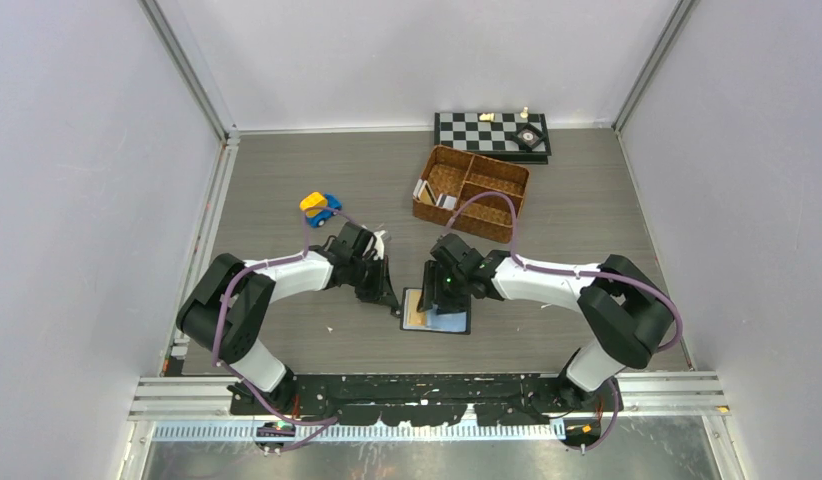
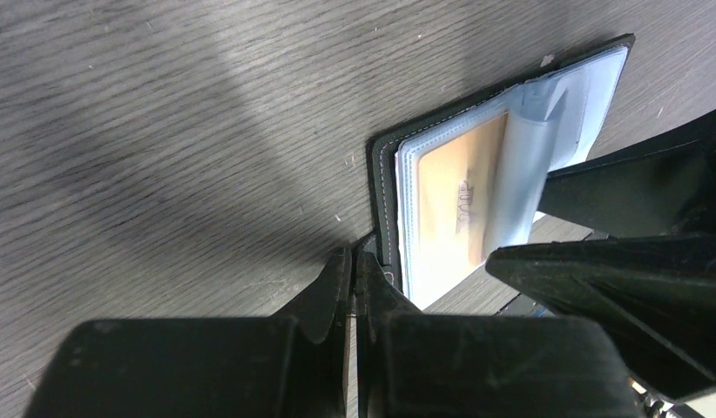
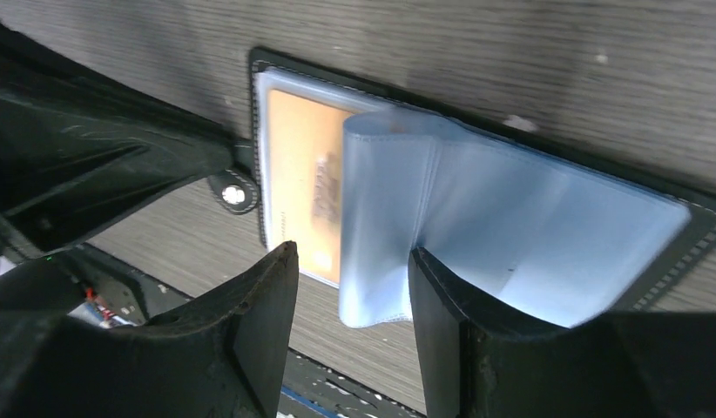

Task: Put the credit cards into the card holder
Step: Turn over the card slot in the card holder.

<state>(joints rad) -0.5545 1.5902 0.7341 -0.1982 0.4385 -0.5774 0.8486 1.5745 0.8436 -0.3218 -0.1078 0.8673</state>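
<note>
The card holder (image 1: 449, 322) lies open on the table between my two grippers, its pale bluish sleeves facing up. A tan-orange credit card (image 3: 300, 187) sits inside the left sleeve; it also shows in the left wrist view (image 2: 450, 196). One clear sleeve (image 3: 381, 209) stands up in a loop. My right gripper (image 3: 353, 261) is open, its jaws on either side of that sleeve's lower edge. My left gripper (image 2: 354, 259) is shut, its tips down at the holder's left edge by the snap tab (image 3: 235, 193). A few more cards (image 1: 434, 197) stand in the wicker basket.
A brown wicker divided basket (image 1: 492, 180) stands behind the right gripper. A chessboard (image 1: 487, 132) with a few pieces lies at the back wall. A yellow and blue toy car (image 1: 320, 206) sits behind the left gripper. The black rail (image 1: 437, 408) runs along the near edge.
</note>
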